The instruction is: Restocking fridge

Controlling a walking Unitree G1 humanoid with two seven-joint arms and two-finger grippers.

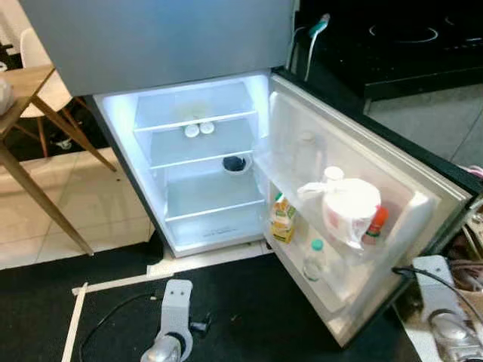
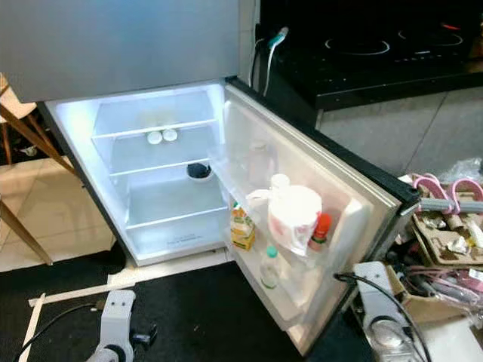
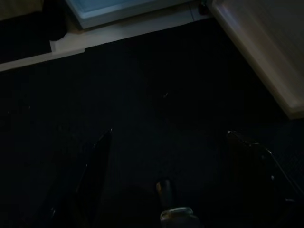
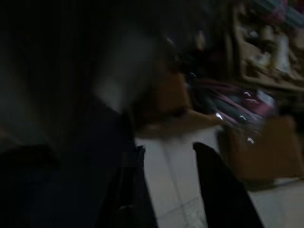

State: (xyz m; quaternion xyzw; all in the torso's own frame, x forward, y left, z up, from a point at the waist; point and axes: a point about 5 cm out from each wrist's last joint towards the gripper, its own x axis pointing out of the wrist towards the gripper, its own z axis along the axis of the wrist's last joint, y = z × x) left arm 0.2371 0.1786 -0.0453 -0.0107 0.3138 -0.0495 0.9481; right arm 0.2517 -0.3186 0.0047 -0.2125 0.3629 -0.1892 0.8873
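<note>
left tool hangs spread wide over the dark mat; right tool, blurred, is parted over pale floor near a cluttered box in the right eye view. beyond, the open fridge: juice carton, water bottle, wrapped bundle on its door; two white cups, dark bowl on the shelves.

we see a grey fridge with a matt metal front, a glossy white plastic door lining, clear shelves, and a wooden table leg.
</note>
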